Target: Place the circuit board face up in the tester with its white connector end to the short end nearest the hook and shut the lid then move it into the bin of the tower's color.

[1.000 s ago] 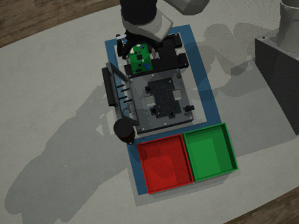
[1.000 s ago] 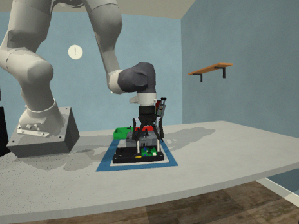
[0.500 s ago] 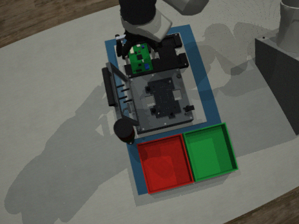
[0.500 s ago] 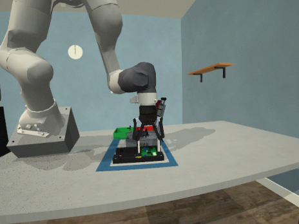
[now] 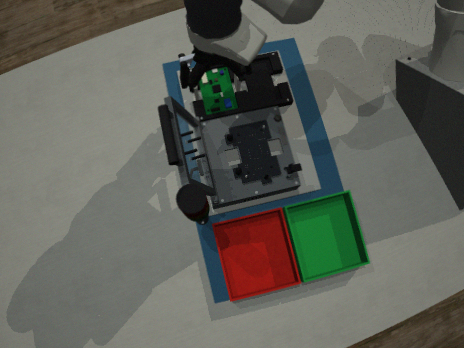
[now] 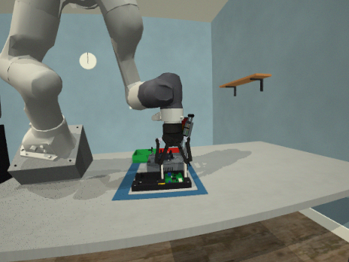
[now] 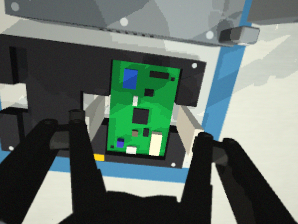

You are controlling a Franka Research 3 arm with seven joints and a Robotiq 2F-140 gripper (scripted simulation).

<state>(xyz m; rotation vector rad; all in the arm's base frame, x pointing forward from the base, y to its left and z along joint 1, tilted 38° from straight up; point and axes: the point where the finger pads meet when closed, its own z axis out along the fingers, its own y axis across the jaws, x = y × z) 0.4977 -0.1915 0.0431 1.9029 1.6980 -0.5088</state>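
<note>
The green circuit board (image 7: 142,112) lies face up in the left pocket of the black tray (image 5: 242,82). Its white connector (image 7: 155,144) is at the end away from the tester. The board also shows in the top view (image 5: 217,90) and in the exterior view (image 6: 174,178). My gripper (image 7: 141,111) is open, low over the tray, with one finger on each long side of the board, apart from it. It holds nothing. The tester (image 5: 250,150) stands beside the tray with its lid (image 5: 172,135) swung open; the black plate is bare.
The latch hook (image 5: 295,167) stands on the tester's right edge. The dark signal tower (image 5: 192,202) stands at the tester's corner near the red bin (image 5: 257,252). The green bin (image 5: 325,235) is beside the red one. The robot base block (image 5: 435,125) is at the right.
</note>
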